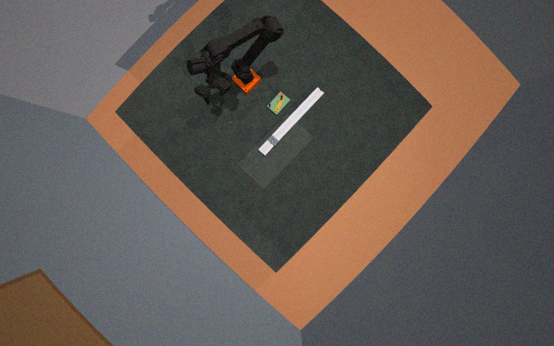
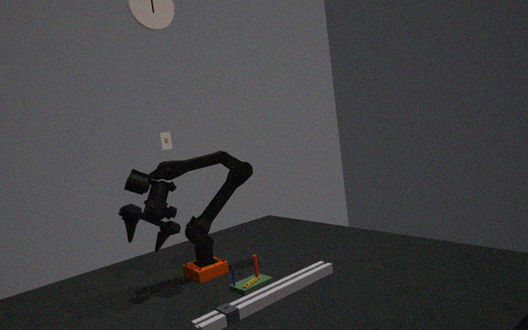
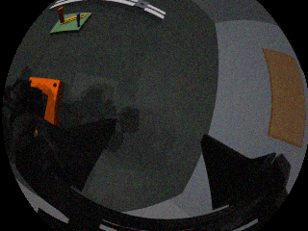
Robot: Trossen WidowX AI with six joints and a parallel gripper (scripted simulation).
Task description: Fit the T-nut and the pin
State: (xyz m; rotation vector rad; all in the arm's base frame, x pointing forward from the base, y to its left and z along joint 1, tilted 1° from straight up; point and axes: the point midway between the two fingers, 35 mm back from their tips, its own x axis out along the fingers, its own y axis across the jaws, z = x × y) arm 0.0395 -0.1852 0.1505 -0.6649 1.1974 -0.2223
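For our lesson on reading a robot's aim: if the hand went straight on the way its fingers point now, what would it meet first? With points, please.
Probably the dark table top (image 1: pixel 340 171) (image 2: pixel 381 278) (image 3: pixel 164 72); the hand (image 1: pixel 213 89) (image 2: pixel 143 246) (image 3: pixel 159 129) points down, off to the side of the orange base (image 1: pixel 252 84) (image 2: pixel 214 271) (image 3: pixel 56 103). Depth is unclear, so the exact spot is uncertain.
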